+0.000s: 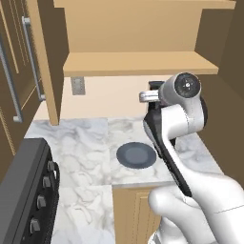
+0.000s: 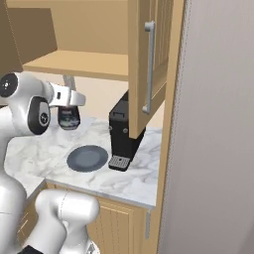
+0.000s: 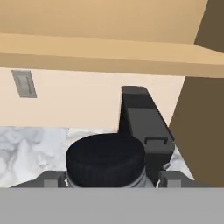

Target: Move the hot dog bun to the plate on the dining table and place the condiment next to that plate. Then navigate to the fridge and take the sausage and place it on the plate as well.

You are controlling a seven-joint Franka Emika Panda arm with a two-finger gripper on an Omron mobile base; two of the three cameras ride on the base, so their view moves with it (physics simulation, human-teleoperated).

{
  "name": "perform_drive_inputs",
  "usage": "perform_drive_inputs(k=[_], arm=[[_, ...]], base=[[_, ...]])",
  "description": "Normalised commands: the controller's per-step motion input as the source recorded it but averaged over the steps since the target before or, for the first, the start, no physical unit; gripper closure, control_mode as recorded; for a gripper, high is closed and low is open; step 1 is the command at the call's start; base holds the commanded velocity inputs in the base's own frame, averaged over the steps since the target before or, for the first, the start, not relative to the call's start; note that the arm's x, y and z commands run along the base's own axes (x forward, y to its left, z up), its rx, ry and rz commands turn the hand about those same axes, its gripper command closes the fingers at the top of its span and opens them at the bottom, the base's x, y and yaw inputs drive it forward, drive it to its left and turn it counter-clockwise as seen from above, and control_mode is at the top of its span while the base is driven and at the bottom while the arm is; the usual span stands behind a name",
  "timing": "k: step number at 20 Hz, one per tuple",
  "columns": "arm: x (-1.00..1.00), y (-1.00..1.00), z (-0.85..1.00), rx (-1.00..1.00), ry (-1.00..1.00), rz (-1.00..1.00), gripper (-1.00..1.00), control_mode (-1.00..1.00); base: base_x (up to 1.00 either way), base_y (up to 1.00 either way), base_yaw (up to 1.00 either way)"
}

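- Kitchen corner: white grey-veined marble counter [image 1: 86,143] under tan wood shelves and cabinets, beige back wall with a grey outlet plate [image 3: 24,84].
- Small dark condiment bottle [image 2: 69,118] with black ribbed cap [image 3: 105,159] held upright, long axis vertical, cap pointing up.
- Sits between the tips of the white arm's two-finger gripper [image 2: 69,117], lifted clear of the counter, hanging directly under the hand.
- Gripper jaws stand wide, closed around the bottle body on both sides.
- Hand view: cap seen from just above, round, black, finely ridged; pale band of the bottle shoulder showing under it. Label colour hard to tell.
- Right base view: bottle reads as dark, glossy, short and stout.
- Round dark blue-grey plate [image 1: 136,155] flat on the counter, below and slightly forward of the held bottle, not touching.
- Black boxy coffee machine [image 2: 124,136] with grey drip tray stands beside that plate, against the wall, behind the bottle in hand view.
- Black stove with round knobs [image 1: 28,190] at the counter's left end.
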Motion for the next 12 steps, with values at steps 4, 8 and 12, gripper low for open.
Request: perform_drive_inputs(k=[4,8,12], arm=[[-0.08,0.00,-0.18,0.00,0.04,0.00,1.00,1.00],[0.00,0.00,0.00,0.00,0.00,0.00,1.00,1.00],[0.00,0.00,0.00,0.00,0.00,0.00,1.00,1.00]], base=[[-0.62,-0.01,0.00],[-1.00,-0.23,-0.09],[-0.98,-0.64,-0.34]])
